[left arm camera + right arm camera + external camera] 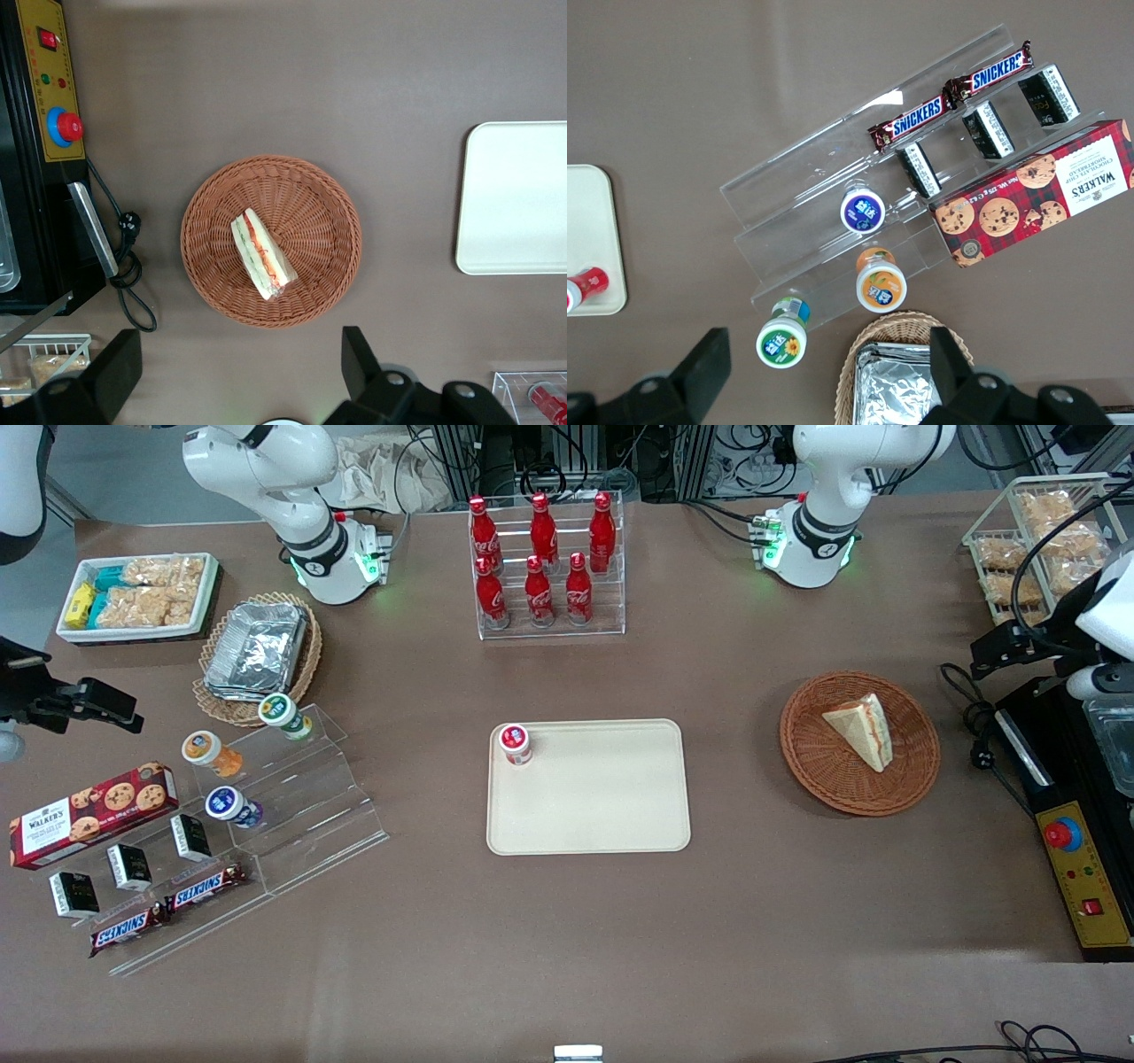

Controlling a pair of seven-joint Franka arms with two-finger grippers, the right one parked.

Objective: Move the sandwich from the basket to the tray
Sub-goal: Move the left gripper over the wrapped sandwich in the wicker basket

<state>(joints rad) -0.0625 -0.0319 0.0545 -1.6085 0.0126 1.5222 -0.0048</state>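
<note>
The sandwich (859,731), a white bread wedge with red and green filling, lies in the round reddish-brown wicker basket (815,766) toward the working arm's end of the table. The cream tray (602,806) lies mid-table with a small red-lidded cup (515,744) on one corner. My left gripper (1001,651) hangs above the table beside the basket, farther toward the working arm's end. It is open and empty. The left wrist view shows the sandwich (263,254) in the basket (319,221), the tray's end (518,199) and the gripper (239,359) spread wide, clear of the basket.
A black and yellow control box (1076,868) with a red button and a cable (974,726) lie close to the basket. A rack of red bottles (545,567) stands farther from the front camera than the tray. A wire rack of snacks (1028,540) stands near the working arm.
</note>
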